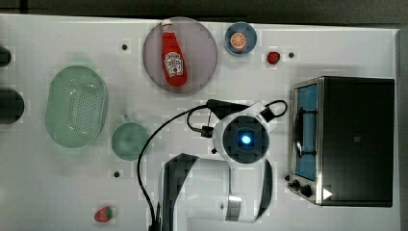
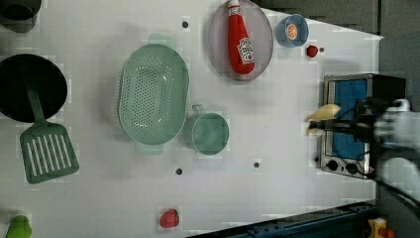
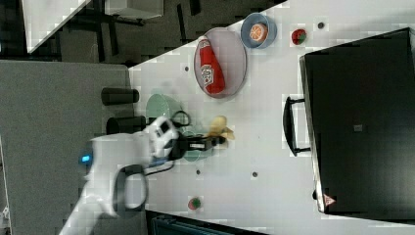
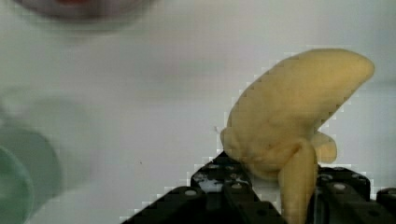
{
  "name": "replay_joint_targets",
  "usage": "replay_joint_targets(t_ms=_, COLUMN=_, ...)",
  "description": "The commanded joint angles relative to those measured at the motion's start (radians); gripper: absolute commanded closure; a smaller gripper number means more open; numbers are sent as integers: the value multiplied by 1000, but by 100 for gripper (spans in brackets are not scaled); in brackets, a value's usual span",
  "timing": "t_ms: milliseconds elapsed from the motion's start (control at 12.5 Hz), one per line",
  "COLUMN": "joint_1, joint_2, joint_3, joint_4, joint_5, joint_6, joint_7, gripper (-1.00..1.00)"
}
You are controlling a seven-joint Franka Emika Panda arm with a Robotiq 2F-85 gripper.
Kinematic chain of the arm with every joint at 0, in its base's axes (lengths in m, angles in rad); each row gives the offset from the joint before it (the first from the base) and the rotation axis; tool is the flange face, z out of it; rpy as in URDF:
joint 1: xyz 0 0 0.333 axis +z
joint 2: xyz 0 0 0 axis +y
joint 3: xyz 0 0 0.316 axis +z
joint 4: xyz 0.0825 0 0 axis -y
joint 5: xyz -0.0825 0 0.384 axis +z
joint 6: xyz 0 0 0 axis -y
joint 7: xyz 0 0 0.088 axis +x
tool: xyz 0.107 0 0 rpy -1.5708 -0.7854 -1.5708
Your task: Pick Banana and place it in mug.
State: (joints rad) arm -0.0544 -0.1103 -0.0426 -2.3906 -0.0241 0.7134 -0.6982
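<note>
mug [image 1: 130, 141] top open | colander [image 1: 76, 112] just beside | table [image 1: 202, 207] btwn bare

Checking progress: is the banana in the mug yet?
Out. The gripper holds the banana above the table; the mug sits apart.

Yellow banana [image 4: 289, 121] — aloft; teal mug [image 2: 210, 133] — upright

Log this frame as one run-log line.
phase: carry | pincer: shut on banana, lifted off table | mug: empty, beside colander | placed: no
</note>
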Motion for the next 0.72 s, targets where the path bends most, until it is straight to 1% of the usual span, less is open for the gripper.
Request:
replay_joint_targets(t_ms=80, joint_1=20, joint_2=-83, joint_3=14, joint_4=82, joint_5=18, joint_6=-179, joint_7=-8, gripper=49)
replay_joint_targets(t_ms=400, joint_1=30, joint_2=-195, joint_3=77, joint_4=154, joint_5=19, joint_6=-314, joint_7=9, gripper=49)
replay_joint_targets(t_ms=560, joint_1=36, joint_2=-225, joint_3=137, joint_4=159, joint_5=27, joint_6=-352, joint_7=110, gripper=49)
replay_joint_targets(t_ms=720, joint_1=44, joint_2=-218, joint_3=206, joint_4=159, joint_5=66, joint_6=-400, joint_7=257, gripper=49)
